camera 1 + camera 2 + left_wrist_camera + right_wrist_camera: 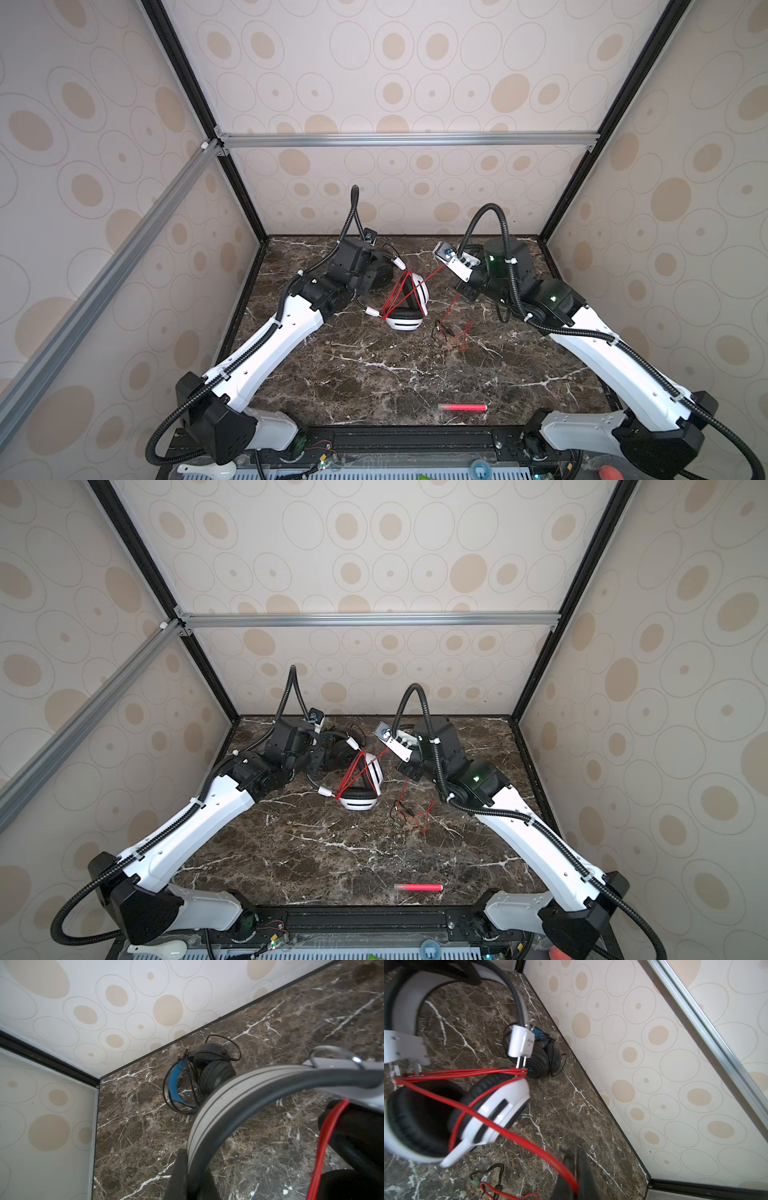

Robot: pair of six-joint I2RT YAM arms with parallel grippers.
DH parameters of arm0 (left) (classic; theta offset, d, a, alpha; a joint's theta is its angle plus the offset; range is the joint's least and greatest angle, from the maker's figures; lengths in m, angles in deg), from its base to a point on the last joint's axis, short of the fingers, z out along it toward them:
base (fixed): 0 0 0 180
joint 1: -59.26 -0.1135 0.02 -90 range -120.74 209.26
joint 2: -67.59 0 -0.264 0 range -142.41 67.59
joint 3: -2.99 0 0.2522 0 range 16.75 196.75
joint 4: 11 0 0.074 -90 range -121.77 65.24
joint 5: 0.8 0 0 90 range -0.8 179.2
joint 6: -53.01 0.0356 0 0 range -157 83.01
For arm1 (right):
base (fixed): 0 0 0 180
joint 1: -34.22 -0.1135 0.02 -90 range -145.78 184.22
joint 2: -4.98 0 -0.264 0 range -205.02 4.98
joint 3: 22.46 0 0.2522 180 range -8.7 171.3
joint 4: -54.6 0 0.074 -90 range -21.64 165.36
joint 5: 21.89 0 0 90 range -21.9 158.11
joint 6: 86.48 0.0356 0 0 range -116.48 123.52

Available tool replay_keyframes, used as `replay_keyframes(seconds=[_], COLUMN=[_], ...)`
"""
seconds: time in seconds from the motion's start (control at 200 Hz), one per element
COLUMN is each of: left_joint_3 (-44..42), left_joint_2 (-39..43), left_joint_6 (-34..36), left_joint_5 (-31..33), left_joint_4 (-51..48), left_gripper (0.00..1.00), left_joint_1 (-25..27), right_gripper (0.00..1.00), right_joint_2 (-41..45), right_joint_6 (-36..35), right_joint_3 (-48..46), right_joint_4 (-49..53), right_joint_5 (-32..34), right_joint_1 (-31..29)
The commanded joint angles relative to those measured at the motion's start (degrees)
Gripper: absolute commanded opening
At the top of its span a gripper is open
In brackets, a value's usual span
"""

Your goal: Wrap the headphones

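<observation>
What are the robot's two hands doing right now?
The left gripper: closed on the white headphones, at the headband.
The right gripper: closed on the red cable.

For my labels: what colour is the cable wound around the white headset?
Red; clearest in the right wrist view, where the cable crosses the white headset.

Rear headset (381, 275) by the table's (374, 374) back edge, left of middle; front headset (409, 321) just before it. Its cable (462, 337) lies to the right; stick (462, 407) near front edge, right of middle.
</observation>
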Motion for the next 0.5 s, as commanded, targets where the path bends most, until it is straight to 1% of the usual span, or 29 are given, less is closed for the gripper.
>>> replay_keyframes(seconds=[0.0,0.125,0.235,0.375,0.49], left_joint_3=[0.2,0.8,1.7,4.1,6.5], left_joint_2=[4.2,4.5,4.8,4.0,4.0], left_joint_6=[2.0,1.9,1.4,1.1,0.6], left_joint_5=[-7.8,-14.4,-18.5,-22.1,-23.0], left_joint_4=[1.9,0.5,0.2,-1.0,-0.6], left_gripper=[0.0,0.0,0.0,0.0,0.0], left_joint_1=[0.2,0.3,0.3,0.4,0.6], right_gripper=[0.02,0.03,0.04,0.07,0.09], right_joint_2=[-1.9,-4.8,-6.9,-8.3,-8.9], right_joint_6=[1.1,3.1,6.0,10.9,15.1], right_joint_3=[2.5,4.0,4.4,3.2,1.3], right_joint_4=[-3.0,-4.7,-6.3,-8.9,-10.9], right_joint_5=[-2.7,-4.9,-6.9,-10.5,-13.3], right_joint_1=[2.8,4.0,5.7,8.8,11.0])
